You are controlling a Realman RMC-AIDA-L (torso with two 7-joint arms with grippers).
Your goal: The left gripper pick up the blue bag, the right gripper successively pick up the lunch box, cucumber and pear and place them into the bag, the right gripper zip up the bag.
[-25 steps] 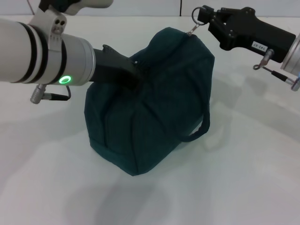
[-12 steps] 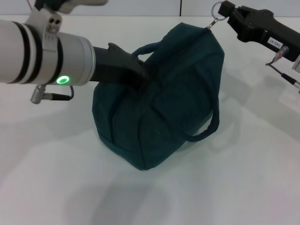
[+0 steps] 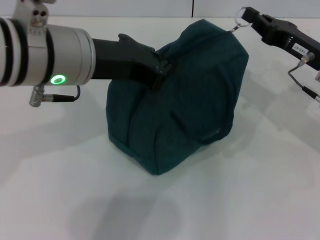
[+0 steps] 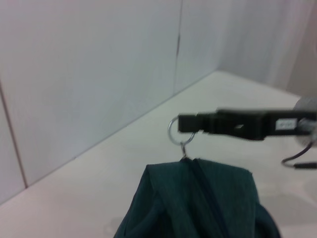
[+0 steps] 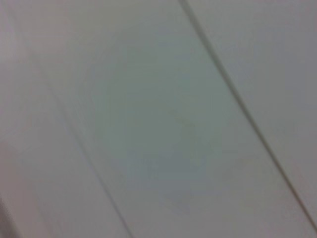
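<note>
The dark blue-green bag [image 3: 185, 95] stands on the white table, its zipper shut along the top [image 4: 205, 191]. My left gripper [image 3: 159, 70] is shut on the bag's top edge on its left side. My right gripper [image 3: 252, 19] is shut on the metal zipper ring [image 3: 243, 15] at the bag's far right top corner; the ring also shows in the left wrist view [image 4: 177, 131]. The lunch box, cucumber and pear are out of view. The right wrist view shows only blank wall.
The white table [image 3: 250, 190] stretches around the bag. A pale panelled wall [image 4: 99, 74] stands behind it. A cable [image 3: 305, 87] hangs from my right arm at the right edge.
My right gripper has pulled the zipper ring to the right and away. The bag has shifted right and stands taller. Its handle loop now lies close against its right side.
</note>
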